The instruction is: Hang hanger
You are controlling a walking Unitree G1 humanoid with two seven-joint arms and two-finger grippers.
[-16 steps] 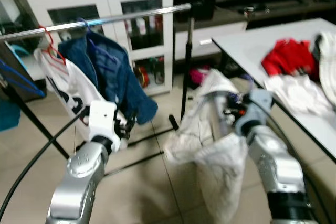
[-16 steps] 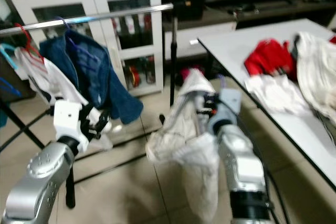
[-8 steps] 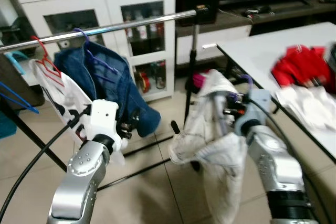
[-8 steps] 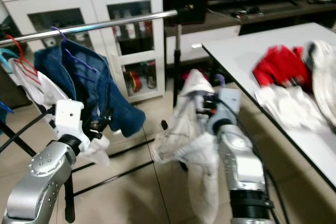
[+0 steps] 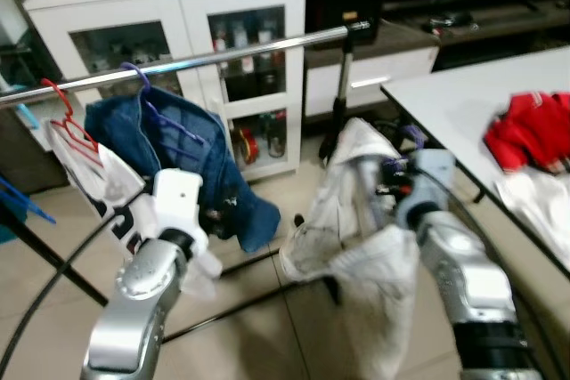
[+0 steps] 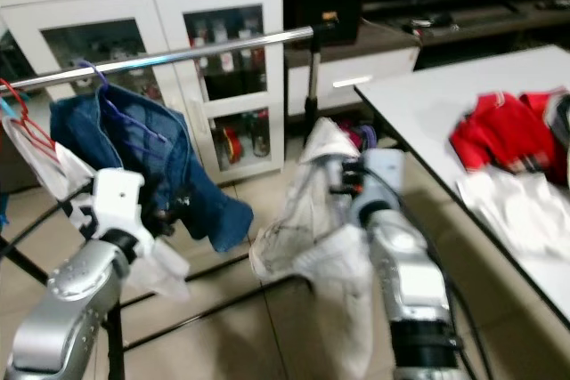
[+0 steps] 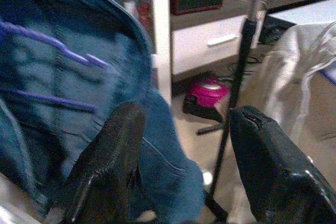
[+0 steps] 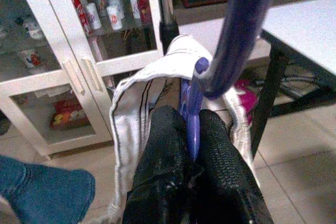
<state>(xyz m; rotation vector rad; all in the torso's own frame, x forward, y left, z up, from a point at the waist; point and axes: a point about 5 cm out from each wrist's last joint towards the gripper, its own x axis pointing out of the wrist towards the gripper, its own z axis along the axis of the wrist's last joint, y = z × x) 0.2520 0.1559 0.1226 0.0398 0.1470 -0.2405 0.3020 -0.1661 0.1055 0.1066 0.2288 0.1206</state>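
Purple hanger (image 8: pixel 195 103) sits pinched in the right tool (image 8: pixel 190 145); left tool (image 7: pixel 184 145) spread, touching nothing.

Head stereo pair: high, facing forward and down, both sharing the clothes rail (image 5: pixel 205 60) across the upper frame | left wrist: close behind its jaws (denim jacket (image 7: pixel 63 108) near) | right wrist: tight on the purple hanger (image 8: pixel 220 51).

White glass-door cabinet (image 5: pixel 169 20), tiled floor (image 5: pixel 267 309), prob. white table (image 5: pixel 445 104).
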